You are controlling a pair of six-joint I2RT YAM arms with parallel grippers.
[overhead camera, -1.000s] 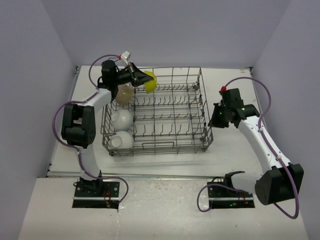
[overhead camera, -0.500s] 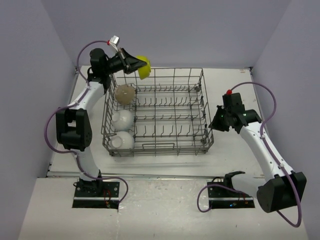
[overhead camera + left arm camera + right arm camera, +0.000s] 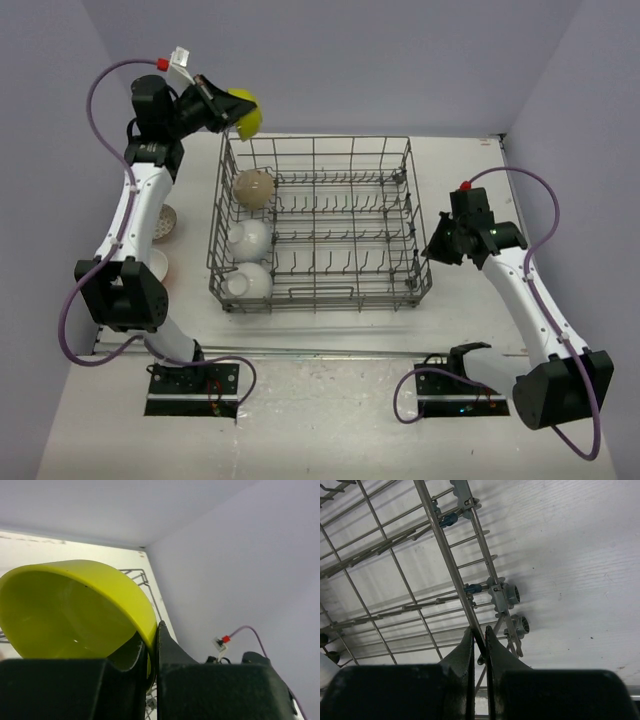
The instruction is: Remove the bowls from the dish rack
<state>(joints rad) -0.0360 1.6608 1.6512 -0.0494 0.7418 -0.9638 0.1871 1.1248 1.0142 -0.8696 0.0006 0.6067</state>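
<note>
My left pincer (image 3: 226,110) is clenched on the rim of the yellow bowl (image 3: 75,605), one finger inside the wall and one outside. It holds the bowl tipped on edge, high over the far left corner of the dish rack (image 3: 330,139) and, as far as I can judge, clear of the wires. The bowl looks like thin, stiff plastic: light, not fragile, but smooth and glossy. With so narrow a bite on the rim I expect it could pivot or slide if I swing fast. The rim is the sensible place to hold it, since the round body gives the fingers nothing to close on. Three more sit below that pincer and nearer to me, standing on edge in the rack's left-hand row: a tan bowl (image 3: 252,187) and two white bowls (image 3: 245,238). I cannot tell their material, so I treat them as heavier and breakable, and would take each by the part of the rim that stands highest. My right pincer (image 3: 479,639) is clenched on a wire of the rack's right-hand rim, with the basket spreading out to its left over the worktop (image 3: 460,160). The rack itself looks rigid and springy.
</note>
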